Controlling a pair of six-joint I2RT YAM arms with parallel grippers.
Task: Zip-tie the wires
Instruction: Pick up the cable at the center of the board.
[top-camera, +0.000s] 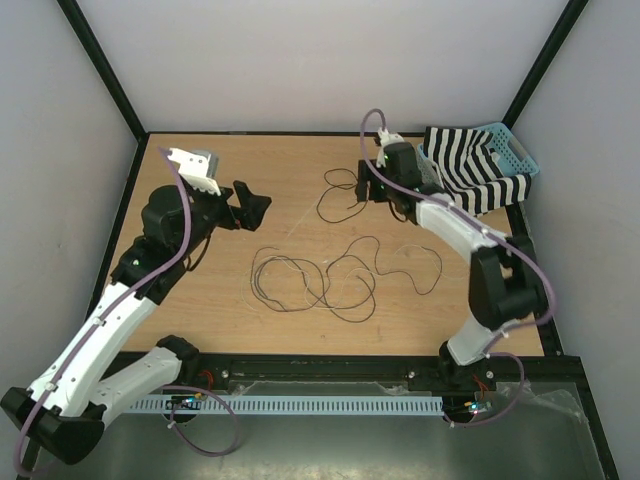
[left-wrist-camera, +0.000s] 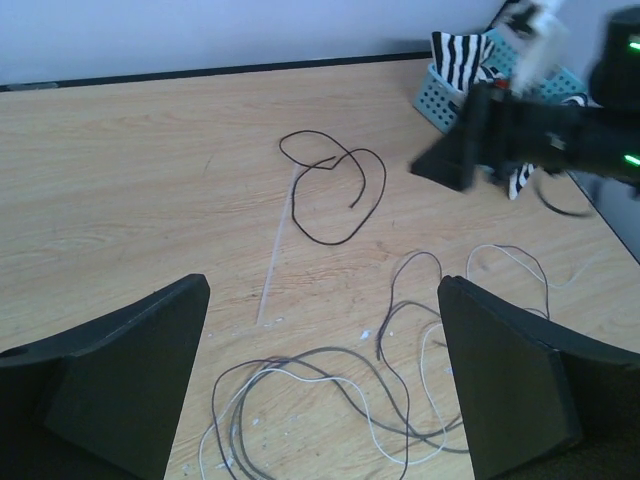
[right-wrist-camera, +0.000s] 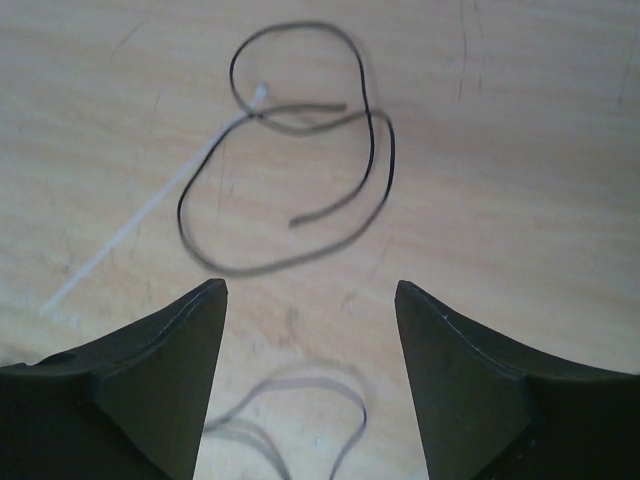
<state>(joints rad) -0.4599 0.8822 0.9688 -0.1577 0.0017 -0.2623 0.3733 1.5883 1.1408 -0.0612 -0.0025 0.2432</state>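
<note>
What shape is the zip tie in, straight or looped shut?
Straight, not looped: the zip tie lies flat on the table as one open strip.

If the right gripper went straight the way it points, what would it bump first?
Probably the small wire loop, lying just ahead of the open right gripper on the table, though depth is unclear.

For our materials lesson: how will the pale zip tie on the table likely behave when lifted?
The zip tie lies straight, so probably springy, not limp. Flat on the table, it may be hard to get under. Very thin, so likely light.
</note>
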